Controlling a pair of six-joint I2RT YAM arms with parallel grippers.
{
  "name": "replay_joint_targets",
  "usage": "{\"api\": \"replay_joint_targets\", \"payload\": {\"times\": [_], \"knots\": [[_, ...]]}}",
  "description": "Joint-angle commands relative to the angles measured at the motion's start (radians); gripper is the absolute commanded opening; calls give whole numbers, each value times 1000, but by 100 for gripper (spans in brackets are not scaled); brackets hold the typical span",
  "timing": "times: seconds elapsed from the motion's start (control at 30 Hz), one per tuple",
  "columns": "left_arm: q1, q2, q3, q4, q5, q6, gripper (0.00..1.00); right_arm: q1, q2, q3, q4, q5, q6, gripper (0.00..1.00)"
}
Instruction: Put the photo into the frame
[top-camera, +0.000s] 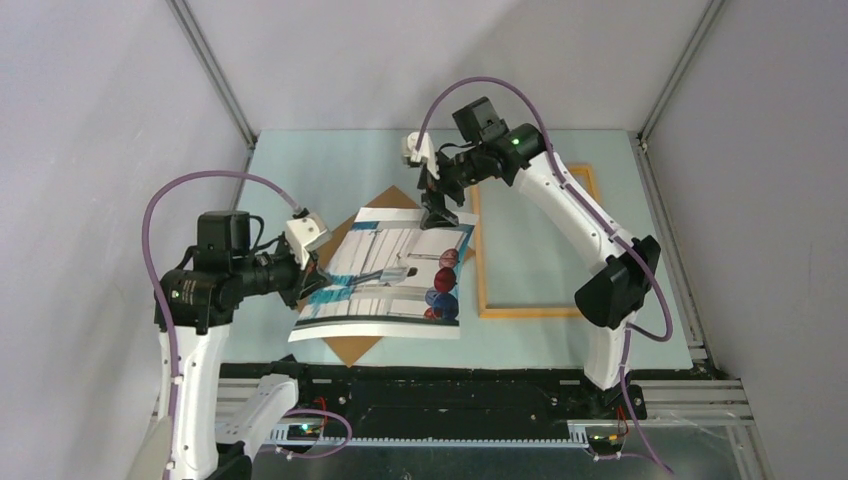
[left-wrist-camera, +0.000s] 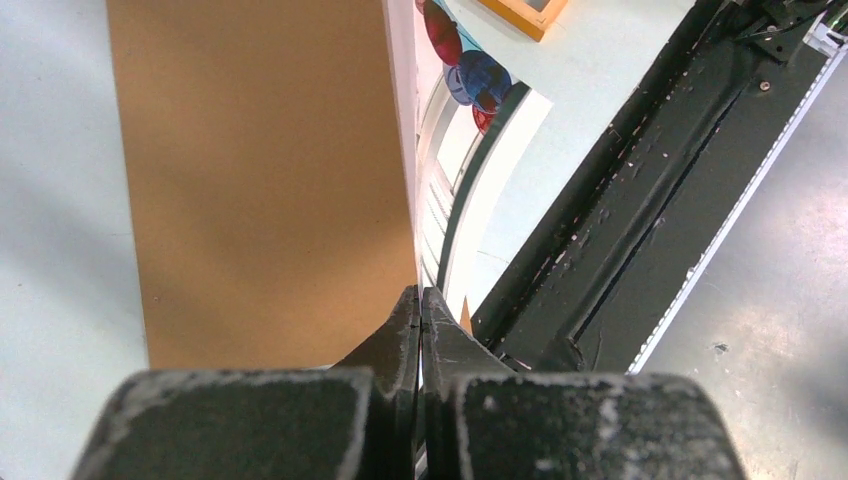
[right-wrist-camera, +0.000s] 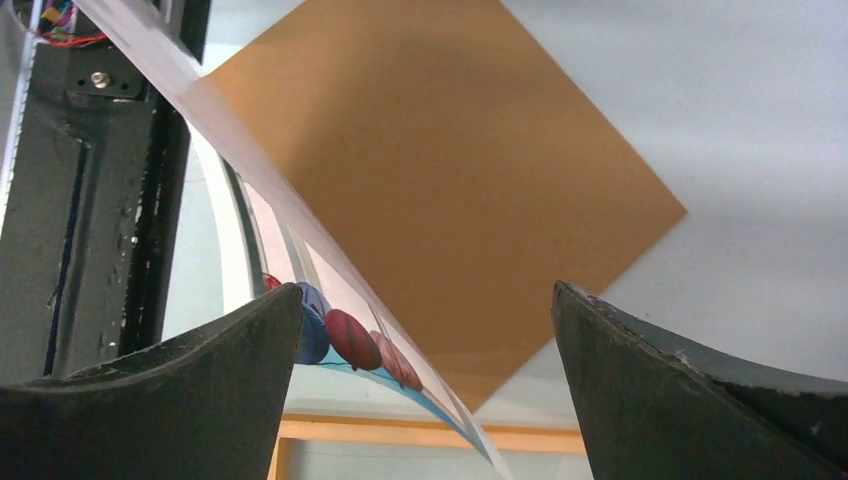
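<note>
Tabletop (top-camera: 330, 165) pale green; left gripper (top-camera: 320, 278) pinches photo (top-camera: 400, 292), long axis left-right; right gripper (top-camera: 438, 217) gapes wide

Overhead, two wrist close-ups on photo (top-camera: 385, 300)

Lab; white-walled robot enclosure (top-camera: 90, 120)

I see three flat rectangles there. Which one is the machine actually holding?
The photo, the printed sheet pinched by the left tool; the brown board and orange frame lie flat, ungripped.
</note>
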Motion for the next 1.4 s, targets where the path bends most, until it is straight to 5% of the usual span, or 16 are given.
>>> {"api": "replay_joint_targets", "payload": {"times": [0.0, 0.23, 0.43, 0.67, 0.83, 0.93, 1.07, 1.17, 1.23, 1.37], "knots": [[-10, -2, 39, -19, 1, 30, 0, 42, -38, -6, -44, -22, -71, 97], [-12, 5, 54, -19, -16, 35, 0, 71, -21, -13, -81, -66, -76, 86], [-12, 36, 59, -18, -2, 43, 0, 84, -39, -58, -85, -98, -60, 50], [-13, 54, 65, -19, 8, 44, 0, 101, -36, -87, -84, -91, -58, 32], [-11, 65, 67, -17, -14, 43, 0, 100, -46, -67, -98, -45, -42, 6], [-10, 77, 76, -15, -18, 30, 0, 89, -74, -49, -89, -11, -17, 2], [-10, 93, 120, -7, -21, -7, 22, 78, -121, -24, -50, 63, 23, 0], [-7, 102, 158, 8, -25, -38, 65, 64, -167, -17, -2, 157, 41, 0], [0, 111, 192, 21, -28, -62, 83, 36, -194, -16, 50, 203, 53, 0], [33, 135, 262, 41, -12, -119, 96, -19, -214, 31, 122, 267, 72, 0]]}}
